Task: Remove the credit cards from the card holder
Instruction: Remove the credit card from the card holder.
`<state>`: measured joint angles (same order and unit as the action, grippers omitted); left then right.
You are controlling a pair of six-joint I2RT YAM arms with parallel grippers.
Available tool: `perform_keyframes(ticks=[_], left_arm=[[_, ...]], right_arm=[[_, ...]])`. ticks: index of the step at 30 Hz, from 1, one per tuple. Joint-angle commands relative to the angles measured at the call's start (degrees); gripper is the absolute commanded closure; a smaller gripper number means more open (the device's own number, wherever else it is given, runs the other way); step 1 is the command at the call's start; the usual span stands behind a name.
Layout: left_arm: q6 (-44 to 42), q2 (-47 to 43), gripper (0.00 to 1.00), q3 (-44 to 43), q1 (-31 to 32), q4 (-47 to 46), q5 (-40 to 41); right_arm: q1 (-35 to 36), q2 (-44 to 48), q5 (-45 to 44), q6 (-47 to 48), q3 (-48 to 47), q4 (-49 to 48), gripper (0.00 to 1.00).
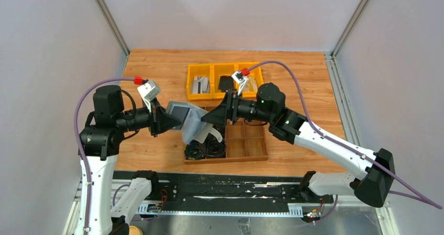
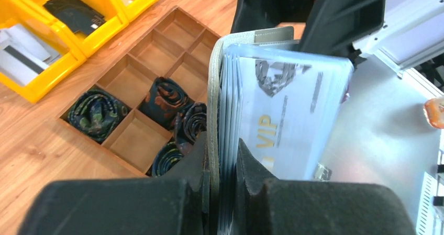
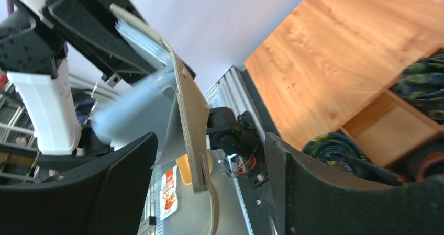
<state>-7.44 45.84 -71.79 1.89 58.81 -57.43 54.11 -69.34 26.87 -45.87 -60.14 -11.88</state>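
My left gripper pinches the card holder by one edge, my right gripper open around it, so the floppy holder may twist loose.

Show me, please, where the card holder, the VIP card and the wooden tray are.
card holder (image 2: pixel 213 93), left wrist view, grey outer edge.
VIP card (image 2: pixel 288 114), left wrist view, printed face.
wooden tray (image 1: pixel 255 147), top view, an empty compartment.

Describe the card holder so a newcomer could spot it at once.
On the orange wooden table, find the brown wooden divided tray. Above its left side, the black left end effector pinches a soft grey folding card holder. Unlike the dark patterned rolls below, it is light, flat and stuffed with pale plastic cards.
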Motion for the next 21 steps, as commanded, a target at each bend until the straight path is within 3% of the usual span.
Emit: perform_keyframes(ticks=[1,13,21], left_arm=[[-1.0,-1.6,1.0,-0.1,-0.2,-2.1,4.9],[-1.2,-2.6,1.0,0.7,-0.2,-2.2,3.0],[2.4,-1.9,0.99,0.8,-0.2,-2.2,-4.4]], right_arm=[[-4.5,3.3,1.1,1.4,-0.6,3.7,0.21],[-2.7,-2.9,5.5,7.0,-9.0,3.9,0.18],[-0.2,-6.4,12.9,9.9,-9.8,0.4,0.19]])
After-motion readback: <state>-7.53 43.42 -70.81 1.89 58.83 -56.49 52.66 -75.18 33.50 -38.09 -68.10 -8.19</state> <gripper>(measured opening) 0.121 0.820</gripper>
